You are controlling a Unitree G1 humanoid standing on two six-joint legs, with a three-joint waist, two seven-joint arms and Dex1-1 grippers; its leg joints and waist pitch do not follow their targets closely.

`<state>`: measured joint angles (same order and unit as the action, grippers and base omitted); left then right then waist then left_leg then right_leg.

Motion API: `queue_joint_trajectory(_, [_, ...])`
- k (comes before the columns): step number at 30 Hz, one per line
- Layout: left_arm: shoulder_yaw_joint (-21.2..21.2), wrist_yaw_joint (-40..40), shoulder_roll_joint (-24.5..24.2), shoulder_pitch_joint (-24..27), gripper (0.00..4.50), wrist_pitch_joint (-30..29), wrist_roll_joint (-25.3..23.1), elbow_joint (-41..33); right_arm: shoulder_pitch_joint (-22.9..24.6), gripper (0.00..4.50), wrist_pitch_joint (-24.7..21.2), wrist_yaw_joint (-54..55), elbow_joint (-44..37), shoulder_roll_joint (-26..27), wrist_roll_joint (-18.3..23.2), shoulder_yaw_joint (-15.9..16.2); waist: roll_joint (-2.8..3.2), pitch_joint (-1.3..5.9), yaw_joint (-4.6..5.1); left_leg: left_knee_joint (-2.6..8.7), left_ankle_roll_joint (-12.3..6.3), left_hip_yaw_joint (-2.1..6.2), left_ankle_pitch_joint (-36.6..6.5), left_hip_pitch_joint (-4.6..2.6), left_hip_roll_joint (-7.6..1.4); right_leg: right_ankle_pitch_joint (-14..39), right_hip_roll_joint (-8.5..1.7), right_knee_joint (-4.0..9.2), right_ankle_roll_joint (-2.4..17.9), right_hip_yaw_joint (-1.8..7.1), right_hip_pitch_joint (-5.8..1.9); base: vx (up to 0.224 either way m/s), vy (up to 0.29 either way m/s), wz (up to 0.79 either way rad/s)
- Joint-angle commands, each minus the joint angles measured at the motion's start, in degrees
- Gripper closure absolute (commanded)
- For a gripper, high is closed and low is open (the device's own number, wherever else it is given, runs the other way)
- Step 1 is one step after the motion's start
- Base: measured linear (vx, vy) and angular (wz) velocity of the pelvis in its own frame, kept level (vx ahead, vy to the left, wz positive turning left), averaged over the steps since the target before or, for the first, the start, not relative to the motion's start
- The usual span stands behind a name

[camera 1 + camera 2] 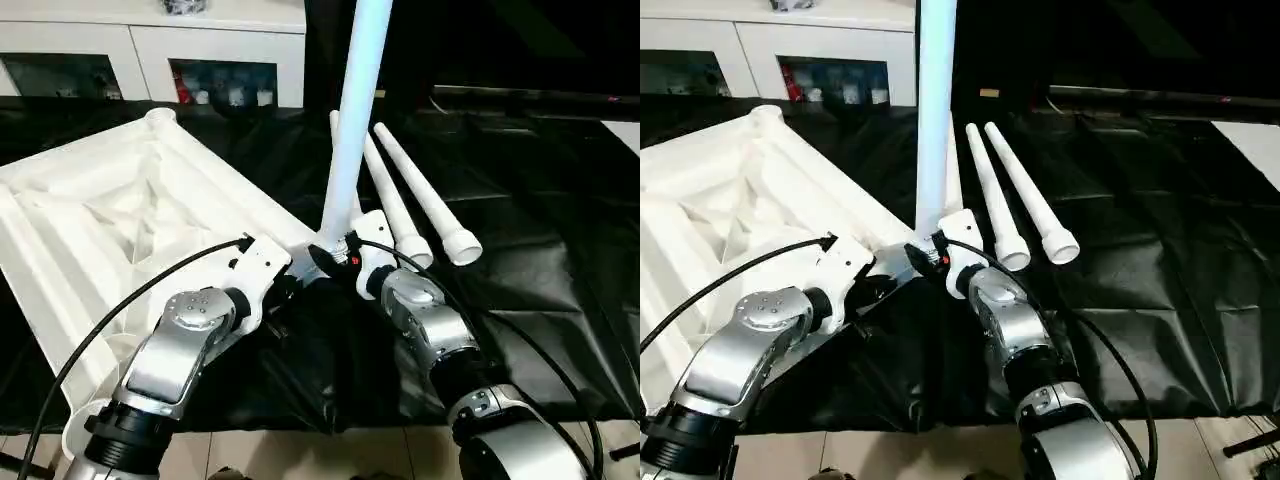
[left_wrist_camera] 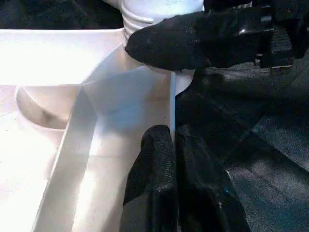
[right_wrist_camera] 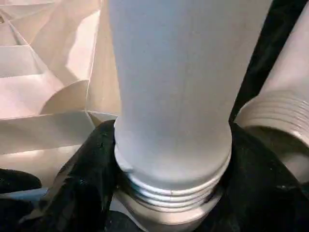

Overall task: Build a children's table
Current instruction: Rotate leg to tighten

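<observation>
A white plastic table top (image 1: 110, 225) lies upside down on a black sheet (image 1: 540, 250), ribbed underside facing up, one round corner socket at its far corner and another at the near corner between the two arms.

The right pincer (image 3: 169, 193) is closed around the base of a long white leg (image 1: 350, 130), its black fingers (image 3: 87, 179) pressing on either side just above the threaded end. This leg stands nearly upright from the near corner of the top, its long axis rising away from the pincer and leaning slightly to the robot's right, its upper end passing out of view.

The left pincer (image 2: 171, 159) sits just to the left of the right one, its two fingers narrowed onto the thin side wall of the top beside that corner.

Just beyond and to the right of the right pincer, three more legs (image 1: 425, 200) lie side by side on the sheet, wide threaded ends toward the robot, narrow tips pointing away.

A white cabinet (image 1: 150, 55) with glass doors stands behind.
</observation>
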<state>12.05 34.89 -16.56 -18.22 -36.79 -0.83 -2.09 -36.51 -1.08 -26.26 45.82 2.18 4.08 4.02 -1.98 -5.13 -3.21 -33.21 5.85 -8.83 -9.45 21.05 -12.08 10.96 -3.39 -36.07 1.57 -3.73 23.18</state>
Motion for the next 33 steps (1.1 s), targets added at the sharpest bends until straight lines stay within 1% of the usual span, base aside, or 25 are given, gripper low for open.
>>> queue_joint_trajectory(1, [3.0,3.0,1.4,-0.2,4.50,2.4,3.1,-3.3,0.4,1.06,-0.4,-3.3,1.2,1.9,1.5,1.4,0.66,4.44,-0.41,3.52,-1.60,-0.33,-10.5,-0.07,-0.75,8.3,-3.93,4.24,10.7,2.79,-3.15,0.000,0.000,0.00])
queue_joint_trajectory(2, [3.0,3.5,1.0,-0.2,4.50,2.5,3.3,-3.4,0.5,0.96,-0.1,-4.0,1.0,1.6,1.7,1.4,0.69,4.52,-0.45,3.45,-1.86,-0.39,-9.6,-0.07,-0.74,6.8,-3.89,4.11,11.2,2.79,-3.17,0.000,0.000,0.00])
queue_joint_trajectory(3, [3.3,4.5,0.7,-0.2,4.50,2.7,3.5,-3.5,0.6,0.80,0.5,-5.0,0.7,1.0,1.8,1.3,0.97,4.53,-0.48,3.40,-2.03,-0.42,-8.9,-0.14,-0.75,5.1,-3.79,4.00,11.8,2.78,-3.10,0.000,0.000,0.00])
queue_joint_trajectory(4, [3.5,5.6,0.1,-0.2,4.50,2.9,3.8,-3.7,0.8,0.64,0.9,-6.6,0.0,0.2,2.0,1.1,0.90,4.50,-0.49,3.37,-2.12,-0.48,-9.0,-0.12,-0.71,4.7,-3.74,3.96,12.1,2.78,-3.12,0.000,0.000,0.00])
queue_joint_trajectory(5, [3.8,7.2,-0.7,-0.1,4.50,3.6,4.1,-3.7,1.1,0.64,1.0,-8.7,-1.2,-1.1,2.0,1.3,0.88,4.51,-0.61,3.38,-2.28,-0.50,-9.3,-0.15,-0.71,4.7,-3.79,3.95,12.4,2.77,-3.20,0.000,0.000,0.00])
queue_joint_trajectory(7, [3.8,8.2,-1.2,0.0,4.50,3.8,4.4,-3.7,1.6,0.60,0.9,-10.2,-2.3,-2.1,1.8,1.8,1.01,4.38,-0.86,3.48,-2.24,-0.47,-10.4,-0.39,-0.84,6.3,-3.84,4.20,12.4,2.77,-3.09,0.000,0.000,0.00])
queue_joint_trajectory(8, [3.8,9.9,-2.2,0.0,4.50,4.7,4.6,-3.5,2.6,0.33,0.5,-12.8,-4.3,-4.2,1.3,2.8,1.38,4.41,-0.98,3.45,-2.02,-0.45,-10.7,-0.44,-0.85,6.5,-3.82,4.12,12.5,2.77,-3.07,0.000,0.000,0.00])
queue_joint_trajectory(10, [3.8,10.8,-2.7,0.0,4.50,5.2,4.8,-3.2,3.2,0.20,0.0,-14.3,-5.3,-5.3,1.1,3.4,1.17,4.38,-1.47,3.49,-1.99,-0.52,-11.2,-0.57,-0.90,7.3,-3.73,4.33,12.0,2.79,-3.04,0.000,0.000,0.00])
queue_joint_trajectory(11, [3.7,12.4,-3.9,-0.1,4.50,6.5,5.2,-2.7,4.6,0.20,-0.8,-17.9,-7.6,-7.6,1.2,4.3,1.11,4.33,-1.70,3.55,-1.85,-0.55,-11.5,-0.48,-0.89,7.6,-3.78,4.35,11.9,2.85,-3.08,0.000,0.000,0.00])
queue_joint_trajectory(12, [3.7,12.4,-3.9,-0.1,4.50,6.5,5.2,-2.7,4.6,0.13,-0.8,-17.9,-7.6,-7.6,1.2,4.3,1.00,4.32,-1.86,3.57,-1.87,-0.47,-11.5,-0.42,-0.84,7.9,-3.76,4.41,11.6,2.82,-3.24,0.000,0.000,0.00])
queue_joint_trajectory(13, [3.6,12.7,-4.1,-0.1,4.50,6.7,5.2,-2.6,4.8,0.05,-0.9,-18.5,-8.0,-8.0,1.3,4.5,1.01,4.32,-1.83,3.61,-1.67,-0.50,-11.8,-0.49,-0.89,8.9,-3.86,4.46,11.5,2.86,-3.04,0.000,0.000,0.00])
queue_joint_trajectory(14, [3.4,14.7,-5.5,-0.3,4.50,7.9,5.6,-2.0,6.5,0.05,-1.6,-23.2,-11.0,-10.4,2.2,5.1,0.95,4.31,-1.92,3.61,-1.56,-0.47,-11.8,-0.52,-0.88,9.3,-3.84,4.54,11.4,2.82,-3.12,0.000,0.000,0.00])
queue_joint_trajectory(15, [3.3,16.6,-6.8,-0.3,4.50,8.5,6.1,-1.7,7.9,0.05,-2.0,-26.7,-13.5,-12.3,3.0,5.7,0.92,4.29,-2.18,3.55,-1.98,-0.46,-12.1,-0.55,-0.77,10.0,-3.75,4.68,10.6,2.84,-3.26,0.000,0.000,0.00])
queue_joint_trajectory(16, [3.3,16.6,-6.8,-0.3,4.50,8.5,6.1,-1.7,7.9,0.05,-2.0,-26.7,-13.5,-12.3,3.0,5.7,0.90,4.32,-2.32,3.55,-2.25,-0.50,-12.0,-0.64,-0.93,9.8,-3.84,4.70,10.6,2.92,-3.16,0.000,0.000,0.00])
queue_joint_trajectory(17, [3.3,18.2,-7.8,-0.2,4.50,9.0,6.4,-1.4,8.9,0.05,-2.1,-29.4,-15.4,-13.8,3.5,6.2,0.97,4.26,-2.35,3.62,-2.30,-0.46,-12.2,-0.45,-0.87,10.0,-3.75,4.65,10.6,2.83,-3.11,0.000,0.000,0.00])
queue_joint_trajectory(18, [3.2,19.6,-8.7,-0.1,4.50,9.6,6.8,-1.2,9.7,0.05,-2.4,-31.5,-16.9,-15.1,3.9,6.7,0.82,4.25,-2.41,3.65,-2.21,-0.45,-12.1,-0.45,-0.88,10.3,-3.80,4.68,10.6,2.82,-3.14,0.000,0.000,0.00])
queue_joint_trajectory(19, [3.2,20.6,-9.4,-0.1,4.50,9.9,7.0,-1.0,10.2,0.05,-2.4,-33.2,-17.9,-16.1,4.2,7.0,1.16,4.55,-2.55,3.55,-2.06,-0.41,-12.1,-0.56,-0.90,10.8,-3.91,4.59,10.8,2.82,-3.19,0.000,0.000,0.00])
queue_joint_trajectory(21, [3.3,21.5,-10.1,-0.1,4.50,10.4,7.1,-0.6,10.6,0.05,-2.4,-34.5,-18.8,-17.0,4.4,7.4,1.01,4.41,-2.55,3.63,-1.97,-0.39,-12.3,-0.52,-0.91,11.0,-3.82,4.73,10.9,2.74,-3.12,0.000,0.000,0.00])
queue_joint_trajectory(23, [3.6,23.3,-11.2,-0.2,4.50,10.6,7.5,-0.3,11.0,0.05,-2.4,-36.5,-20.2,-18.4,4.8,7.8,0.97,4.45,-2.55,3.63,-1.99,-0.39,-12.2,-0.52,-0.97,10.9,-3.87,4.67,11.0,2.78,-3.18,0.000,0.000,0.00])
queue_joint_trajectory(25, [4.1,23.7,-11.8,-0.5,4.50,10.7,7.2,0.0,10.9,0.32,-2.1,-37.2,-20.5,-18.9,4.6,8.1,0.98,4.61,-2.57,3.52,-2.05,-0.41,-11.7,-0.46,-0.97,9.8,-3.90,4.51,11.5,2.77,-3.19,0.000,0.000,0.00])
queue_joint_trajectory(26, [4.1,23.7,-11.8,-0.5,4.50,10.7,7.2,0.0,10.9,0.32,-2.1,-37.2,-20.5,-18.9,4.6,8.1,0.95,4.66,-2.56,3.49,-2.03,-0.41,-11.4,-0.46,-0.95,9.5,-3.88,4.45,11.6,2.76,-3.22,0.000,0.000,0.00])
queue_joint_trajectory(29, [4.4,24.5,-12.3,-0.7,4.50,10.9,7.3,0.2,10.9,0.64,-2.1,-37.7,-20.8,-19.3,4.2,8.2,0.97,4.71,-2.62,3.40,-1.97,-0.46,-10.9,-0.51,-0.94,8.5,-3.88,4.35,12.1,2.77,-3.21,0.000,0.000,0.00])
queue_joint_trajectory(30, [4.6,25.2,-12.6,-0.8,4.50,11.1,7.5,0.4,10.8,0.64,-2.2,-37.9,-21.0,-19.3,4.2,8.4,0.66,4.78,-2.62,3.40,-2.05,-0.48,-10.7,-0.49,-0.94,8.3,-3.86,4.32,12.2,2.74,-3.30,0.000,0.000,0.00])
queue_joint_trajectory(31, [4.6,25.4,-12.8,-0.8,4.50,11.3,7.5,0.5,10.9,0.78,-2.4,-38.0,-21.1,-19.3,4.2,8.4,0.78,4.79,-2.71,3.39,-2.04,-0.43,-10.4,-0.45,-0.92,8.4,-3.88,4.21,12.1,2.72,-3.32,0.000,0.000,0.00])
queue_joint_trajectory(33, [4.7,25.6,-12.9,-0.8,4.50,11.3,7.5,0.6,10.8,0.96,-2.5,-38.0,-21.2,-19.2,4.1,8.5,0.75,4.78,-2.73,3.36,-2.10,-0.47,-10.1,-0.45,-0.92,7.9,-3.85,4.20,12.1,2.75,-3.27,0.000,0.000,0.00])
